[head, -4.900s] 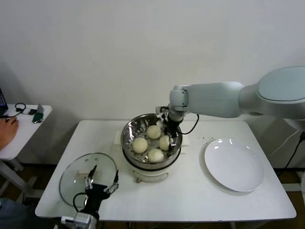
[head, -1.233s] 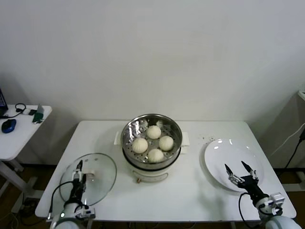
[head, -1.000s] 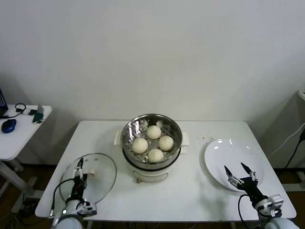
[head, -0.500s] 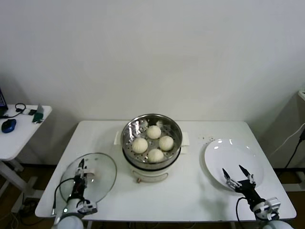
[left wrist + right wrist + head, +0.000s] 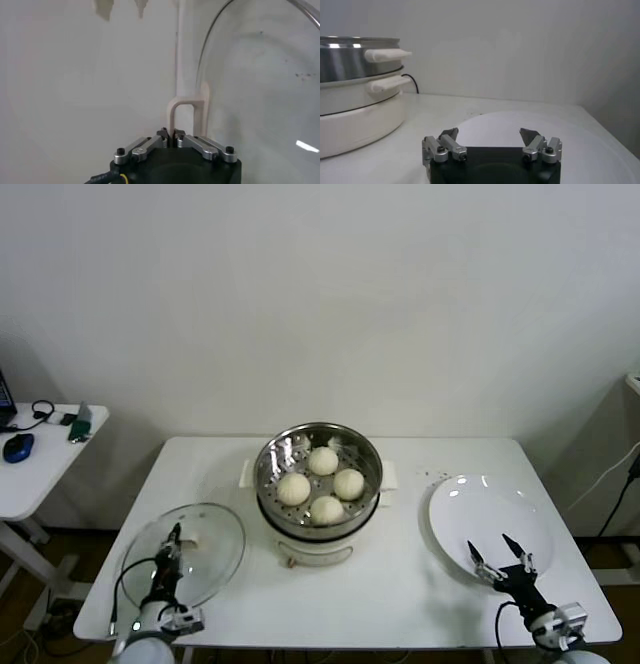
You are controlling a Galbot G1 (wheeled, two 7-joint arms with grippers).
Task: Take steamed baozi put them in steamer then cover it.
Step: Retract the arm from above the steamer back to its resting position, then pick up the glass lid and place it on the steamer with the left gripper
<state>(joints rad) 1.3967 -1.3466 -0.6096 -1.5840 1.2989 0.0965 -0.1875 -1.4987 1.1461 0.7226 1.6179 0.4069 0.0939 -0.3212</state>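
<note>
Left gripper [image 5: 172, 134] fingers now clamped on cover [image 5: 215, 546] handle; right gripper [image 5: 500, 561] fingers spread beside plate [image 5: 490, 514].

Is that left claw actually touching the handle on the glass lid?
Touching. In the left wrist view the left gripper has its fingertips pressed together on the foot of the white handle of the glass lid, with no gap visible.

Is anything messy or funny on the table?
Only small things. A few dark specks lie on the table beside the white plate. The glass lid lies off the steamer, whose four buns sit uncovered. The left hand pinches the lid's handle.
</note>
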